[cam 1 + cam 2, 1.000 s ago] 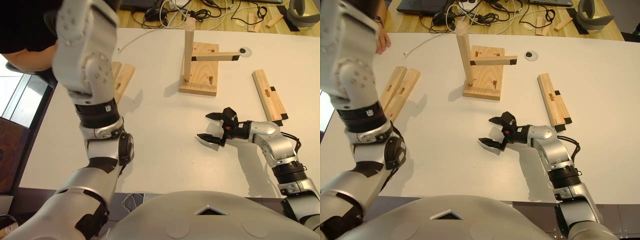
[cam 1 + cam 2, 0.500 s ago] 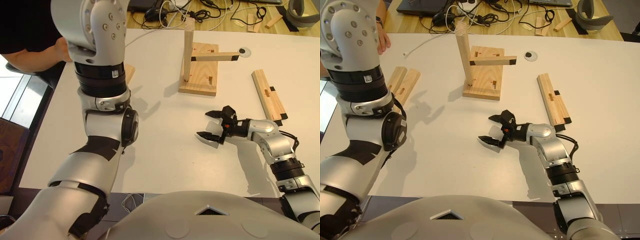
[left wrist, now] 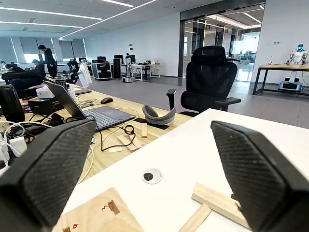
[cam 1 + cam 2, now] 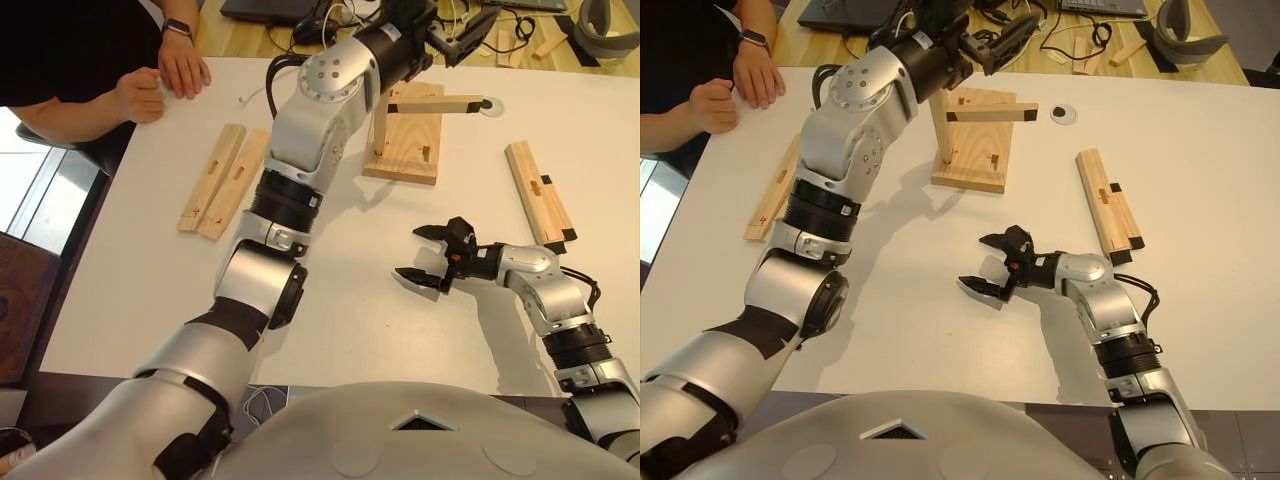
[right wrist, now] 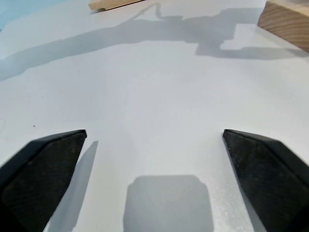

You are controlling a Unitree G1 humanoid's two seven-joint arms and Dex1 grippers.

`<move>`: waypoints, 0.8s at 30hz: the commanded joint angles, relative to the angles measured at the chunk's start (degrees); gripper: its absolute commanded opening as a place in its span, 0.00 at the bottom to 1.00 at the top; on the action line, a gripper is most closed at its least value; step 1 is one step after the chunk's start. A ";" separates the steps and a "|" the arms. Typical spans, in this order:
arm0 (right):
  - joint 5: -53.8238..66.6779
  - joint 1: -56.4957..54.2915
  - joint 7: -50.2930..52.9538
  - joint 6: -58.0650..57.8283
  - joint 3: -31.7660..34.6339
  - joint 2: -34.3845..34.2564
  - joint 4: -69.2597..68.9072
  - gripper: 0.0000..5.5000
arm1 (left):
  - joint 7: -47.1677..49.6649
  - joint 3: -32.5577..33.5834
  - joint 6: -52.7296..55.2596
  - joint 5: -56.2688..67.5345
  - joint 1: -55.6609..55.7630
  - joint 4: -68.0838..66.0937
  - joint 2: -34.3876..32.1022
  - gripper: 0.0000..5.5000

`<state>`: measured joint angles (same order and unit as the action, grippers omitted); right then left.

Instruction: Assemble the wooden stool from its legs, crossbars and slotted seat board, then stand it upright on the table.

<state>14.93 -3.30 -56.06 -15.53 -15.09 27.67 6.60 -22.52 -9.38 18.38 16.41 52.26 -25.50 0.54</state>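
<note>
The slotted seat board [image 4: 415, 150] lies flat at the table's far middle. One leg [image 4: 379, 130] stands upright in it, and a crossbar [image 4: 440, 103] sticks out sideways toward the right. My left gripper [image 4: 455, 25] hangs open over the far side of this assembly, near the leg's top, holding nothing; its wide-apart fingers [image 3: 53, 169] frame the table beyond. Two loose legs [image 4: 222, 180] lie side by side at the left. Two more wooden pieces [image 4: 540, 192] lie at the right. My right gripper [image 4: 420, 253] rests open and holds nothing, low over bare table in front of the board.
A round grommet [image 4: 489, 102] sits in the table just beyond the crossbar's end. Behind the table, a wooden desk carries cables, a laptop and small wood offcuts [image 4: 505, 45]. Bare table lies between the seat board and my right gripper.
My left arm has swung from a raised pose at the near left across to the far side, above the upright leg. The right gripper has stayed put and open.
</note>
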 commanded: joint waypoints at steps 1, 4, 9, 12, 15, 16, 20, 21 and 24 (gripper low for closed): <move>-1.50 3.39 1.46 -3.39 -0.97 0.14 1.99 0.98 | 1.11 4.52 10.31 4.16 -0.70 3.86 0.20 0.80; -1.91 2.29 1.96 -3.09 -1.12 -0.44 2.94 0.98 | 3.37 9.38 14.41 8.04 5.71 13.86 -0.52 0.80; -1.97 1.08 2.41 -2.58 -0.96 -1.41 4.81 0.98 | 5.00 14.30 16.55 10.34 14.77 19.02 -3.83 0.80; -2.10 0.47 2.42 -2.22 -1.02 -1.74 5.56 0.98 | 4.37 15.01 15.72 9.65 17.56 18.17 -6.10 0.80; -2.05 0.30 2.57 -2.28 -0.97 -1.75 5.44 0.98 | 4.29 13.28 16.39 8.09 13.88 17.60 -6.69 0.80; -1.96 0.52 2.75 -2.39 -0.85 -1.69 5.13 0.98 | 4.38 12.36 16.86 7.44 11.82 17.68 -6.84 0.80; -1.99 0.82 2.62 -1.99 -0.55 -1.28 5.63 0.98 | 7.11 11.75 17.78 3.99 1.59 22.79 -9.34 0.80; -2.02 0.86 2.57 -1.94 -0.48 -1.13 5.64 0.98 | 7.64 11.77 17.32 3.00 -0.85 24.21 -10.00 0.80; -2.14 0.94 2.40 -1.80 -0.26 -0.75 5.57 0.98 | 8.78 12.32 17.56 1.85 -6.65 27.44 -11.23 0.80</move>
<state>15.17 -4.93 -54.40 -14.64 -14.49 25.45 9.29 -14.34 2.41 35.26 18.95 48.70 -0.16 -9.71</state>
